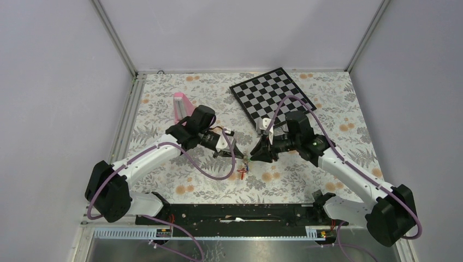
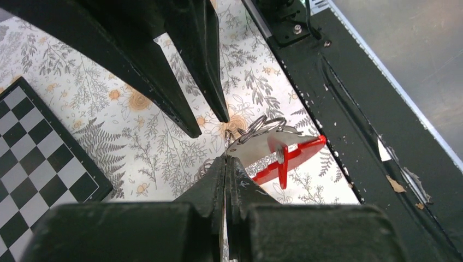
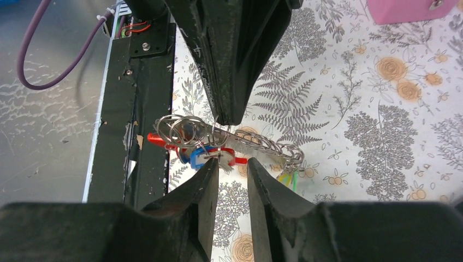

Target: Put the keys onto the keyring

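Note:
The keyring (image 3: 229, 143), a long loop with a red side and a grey side, hangs across the gap between my grippers; it also shows in the left wrist view (image 2: 295, 154). Several wire rings sit on it, with a blue tag (image 3: 195, 156) at one end and yellow and green tags (image 3: 288, 178) at the other. In the top view the keys (image 1: 243, 170) hang high over the cloth. My left gripper (image 2: 225, 159) is shut on the keyring's grey side. My right gripper (image 3: 231, 164) is open, with its fingertips just under the keyring by the blue tag.
A pink block (image 1: 180, 103) stands at the back left and shows at the top of the right wrist view (image 3: 409, 8). A chessboard (image 1: 271, 95) lies at the back middle. The black base rail (image 1: 240, 213) runs along the near edge, close to the keys.

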You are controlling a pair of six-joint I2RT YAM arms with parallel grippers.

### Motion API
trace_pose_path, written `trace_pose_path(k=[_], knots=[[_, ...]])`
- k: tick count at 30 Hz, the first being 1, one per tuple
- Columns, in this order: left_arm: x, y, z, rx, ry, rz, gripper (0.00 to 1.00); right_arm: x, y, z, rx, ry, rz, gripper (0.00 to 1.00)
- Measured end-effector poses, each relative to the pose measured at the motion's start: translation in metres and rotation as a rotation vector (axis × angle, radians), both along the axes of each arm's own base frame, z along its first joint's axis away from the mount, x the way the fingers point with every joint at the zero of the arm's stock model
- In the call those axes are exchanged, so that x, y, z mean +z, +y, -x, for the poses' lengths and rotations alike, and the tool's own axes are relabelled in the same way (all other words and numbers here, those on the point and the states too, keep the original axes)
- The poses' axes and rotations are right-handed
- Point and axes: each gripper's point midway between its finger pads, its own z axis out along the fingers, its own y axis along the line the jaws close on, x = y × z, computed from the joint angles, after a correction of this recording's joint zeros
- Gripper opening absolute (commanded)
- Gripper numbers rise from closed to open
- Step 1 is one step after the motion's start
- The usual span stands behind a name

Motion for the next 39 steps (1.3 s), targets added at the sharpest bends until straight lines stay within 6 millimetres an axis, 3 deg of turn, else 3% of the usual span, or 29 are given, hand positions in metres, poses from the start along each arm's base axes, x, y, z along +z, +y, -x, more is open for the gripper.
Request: trace_pose_path(k=[21, 32, 35, 39], knots=[[0.013, -0.014, -0.001, 0.022, 0.215, 0.039, 0.0, 0.016, -0.005, 0.004, 0.005, -0.057, -0.015, 0.37], [0.016, -0.017, -0.002, 0.031, 0.237, 0.055, 0.0, 0.017, -0.005, 0.005, -0.001, -0.045, -0.018, 0.25], [0.014, -0.016, -0.002, 0.035, 0.245, 0.052, 0.0, 0.018, -0.004, 0.004, -0.003, -0.042, -0.021, 0.15], [0.013, -0.016, -0.002, 0.038, 0.249, 0.053, 0.0, 0.018, -0.004, 0.004, -0.006, -0.037, -0.021, 0.11]])
